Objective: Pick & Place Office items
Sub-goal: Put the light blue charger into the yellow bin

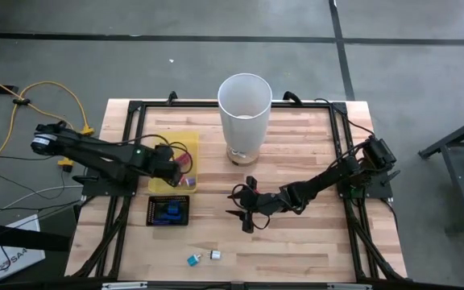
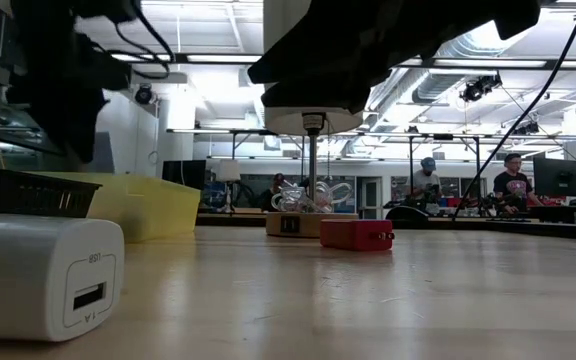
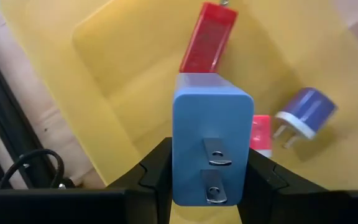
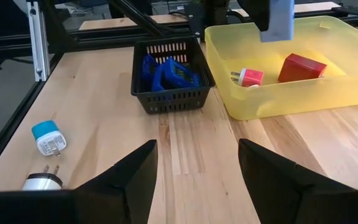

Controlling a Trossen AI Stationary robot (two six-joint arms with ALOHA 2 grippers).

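Left gripper [image 3: 207, 186] grasps a light blue charger [image 3: 211, 146] between its two fingers, above the yellow tray [image 3: 123, 81]. In the left wrist view the charger's long axis runs up and down the frame; the face with two metal prongs points toward the camera. In the high view this gripper [image 1: 170, 165] sits left of centre, over the yellow tray [image 1: 185, 138].

Contents of the yellow tray, left wrist view:
- Red block [image 3: 209, 38], upper centre, long axis tilted slightly right of vertical.
- Red-and-white plug [image 3: 261, 135], just right of the held charger, partly hidden by it.
- Purple-and-white plug [image 3: 306, 112], right of centre, prongs pointing to the lower left.

Right gripper [image 4: 194, 177] hangs over the table [image 4: 191, 143] with its jaws apart and nothing between them. In the high view it [image 1: 246, 211] lies at centre, right of the black tray [image 1: 168, 211].

Right wrist view:
- Black tray [image 4: 173, 93], upper centre, holds blue pieces [image 4: 166, 71].
- Teal-and-white plug [image 4: 47, 137], left edge, prongs pointing to the lower right.
- White plug [image 4: 42, 181], lower left, prongs pointing up.

White bin [image 1: 245, 113] stands at upper centre of the high view.
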